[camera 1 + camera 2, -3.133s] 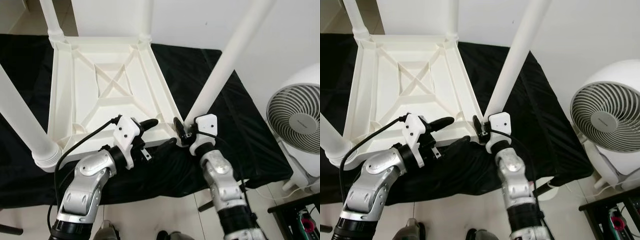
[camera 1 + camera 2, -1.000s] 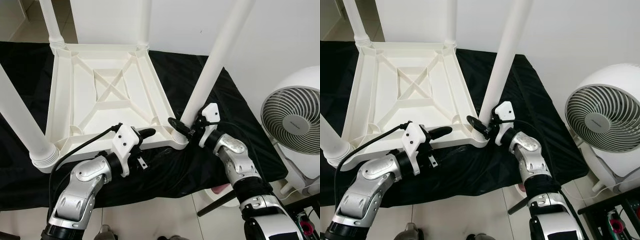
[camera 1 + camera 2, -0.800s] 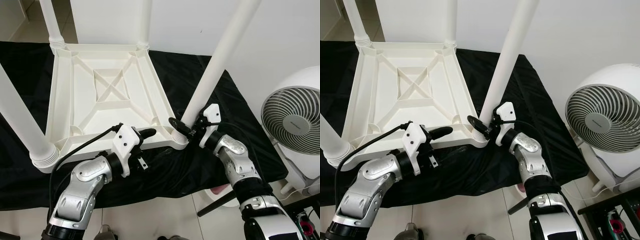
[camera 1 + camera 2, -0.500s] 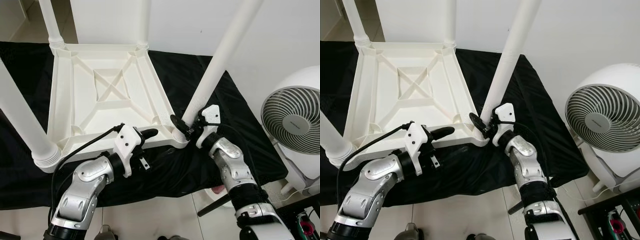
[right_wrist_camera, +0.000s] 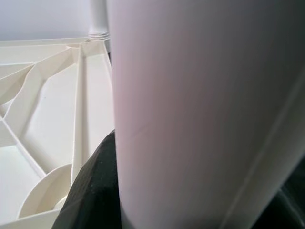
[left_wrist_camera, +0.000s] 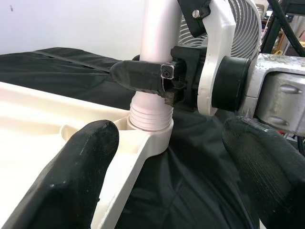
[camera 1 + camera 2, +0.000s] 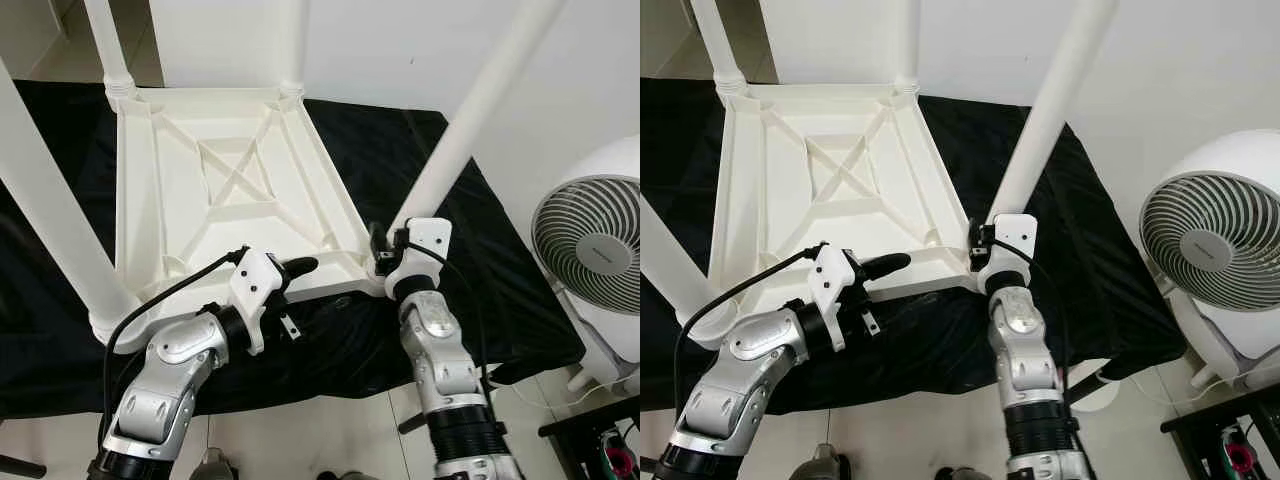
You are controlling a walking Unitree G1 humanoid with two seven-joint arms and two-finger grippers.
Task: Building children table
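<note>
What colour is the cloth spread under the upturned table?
Black cloth, clearest in the left eye view.

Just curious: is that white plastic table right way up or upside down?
Upside down: the white plastic table's ribbed underside faces up and its round legs point upward.

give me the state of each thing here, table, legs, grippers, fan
white plastic children's table: upside down on the black cloth
near-right white leg: standing in its corner socket, gripped near the base
right gripper: closed around that leg
left gripper: open, at the table's near edge
white round fan: standing on the floor; whether it spins, cannot tell
</note>
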